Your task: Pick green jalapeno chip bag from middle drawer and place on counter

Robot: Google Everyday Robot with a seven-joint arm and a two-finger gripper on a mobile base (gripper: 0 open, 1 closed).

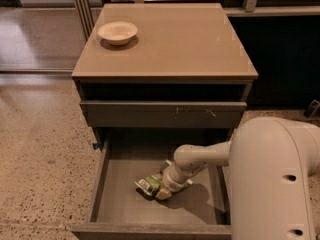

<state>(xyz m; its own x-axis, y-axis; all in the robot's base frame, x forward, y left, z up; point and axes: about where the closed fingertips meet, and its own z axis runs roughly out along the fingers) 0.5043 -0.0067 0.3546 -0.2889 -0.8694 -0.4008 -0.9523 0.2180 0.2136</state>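
Note:
The green jalapeno chip bag (148, 185) lies crumpled on the floor of the open middle drawer (122, 206), near its centre, with its white printed panel facing left. My gripper (165, 190) reaches down into the drawer from the right and sits right over the bag's middle, hiding part of it. My white arm (270, 179) fills the lower right of the view. The tan counter (175, 39) tops the cabinet above.
A white bowl (117, 32) stands on the counter's back left corner. A closed grey drawer front with pale scratches (162, 114) sits above the open drawer. Speckled floor lies to the left, a dark wall to the right.

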